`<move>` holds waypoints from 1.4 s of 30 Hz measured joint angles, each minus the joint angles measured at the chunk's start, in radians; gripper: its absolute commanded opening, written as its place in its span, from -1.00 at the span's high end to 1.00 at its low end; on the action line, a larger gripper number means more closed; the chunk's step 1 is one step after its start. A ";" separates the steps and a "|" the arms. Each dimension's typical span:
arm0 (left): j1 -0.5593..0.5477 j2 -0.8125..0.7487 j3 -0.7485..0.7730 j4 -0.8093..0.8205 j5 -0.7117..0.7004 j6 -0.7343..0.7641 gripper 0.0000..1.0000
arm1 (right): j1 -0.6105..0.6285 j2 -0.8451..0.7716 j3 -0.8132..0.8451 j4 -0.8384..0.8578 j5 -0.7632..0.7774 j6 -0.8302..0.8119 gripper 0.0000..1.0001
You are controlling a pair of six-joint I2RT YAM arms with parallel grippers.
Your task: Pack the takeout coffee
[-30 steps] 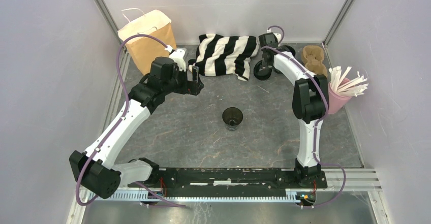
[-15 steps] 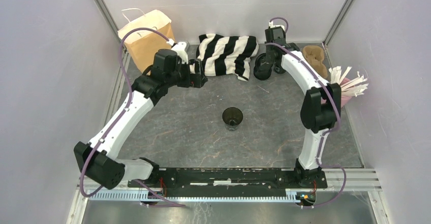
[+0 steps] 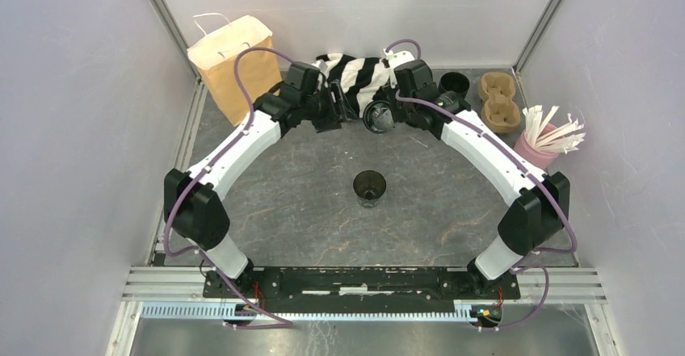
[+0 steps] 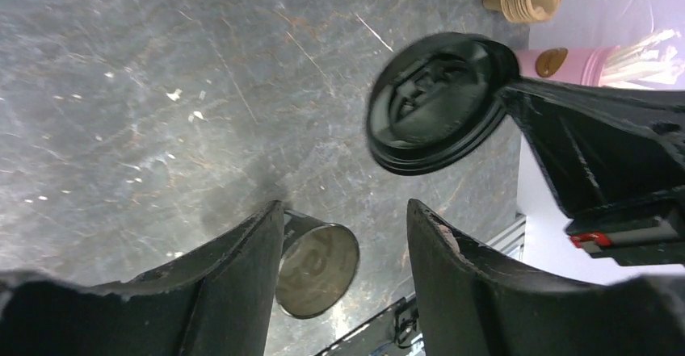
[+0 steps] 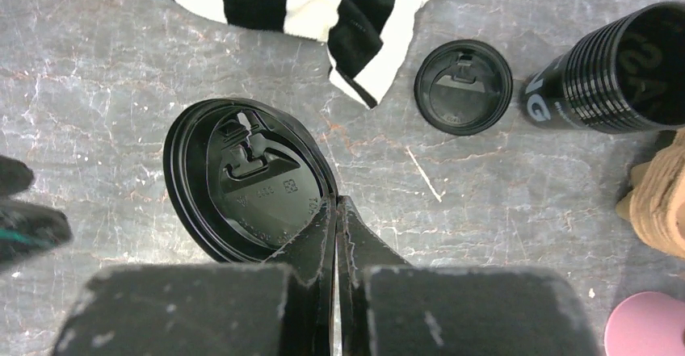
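Observation:
The takeout coffee is in view, without a lid; no lidded cup shows. My right gripper (image 3: 393, 114) (image 5: 335, 204) is shut on the rim of a round black lid (image 5: 242, 182) (image 3: 378, 118) (image 4: 436, 102) and holds it above the table near the back middle. My left gripper (image 3: 346, 114) (image 4: 346, 211) hangs just left of that lid, open, with nothing between its fingers. The coffee's lidless black cup (image 3: 369, 186) (image 4: 317, 259) stands at the table's centre, and the left wrist view shows it far below, beyond the gap between the fingers. The brown paper bag (image 3: 234, 57) stands at the back left.
A striped cloth (image 3: 363, 73) (image 5: 323, 1) lies at the back. A stack of lidless black cups (image 3: 454, 82) (image 5: 618, 69) and a loose flat lid (image 5: 463, 87) are at the back right. Brown cup carriers (image 3: 499, 102) and a pink cup of stirrers (image 3: 540, 142) stand by the right wall.
Both arms have swung toward the back middle. The right gripper has carried the black lid leftward from the back right. The left gripper has come right from beside the bag and its fingers have narrowed.

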 measured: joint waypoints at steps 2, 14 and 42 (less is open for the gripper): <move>-0.040 0.005 0.000 0.008 -0.033 -0.037 -0.18 | 0.006 -0.004 -0.015 -0.002 -0.007 0.008 1.00; -0.161 0.042 0.000 0.058 -0.195 -0.137 -0.01 | 0.021 -0.085 -0.129 0.007 -0.034 0.034 1.00; -0.162 0.068 -0.042 0.140 -0.199 -0.190 0.41 | 0.021 -0.138 -0.164 0.029 -0.044 0.057 1.00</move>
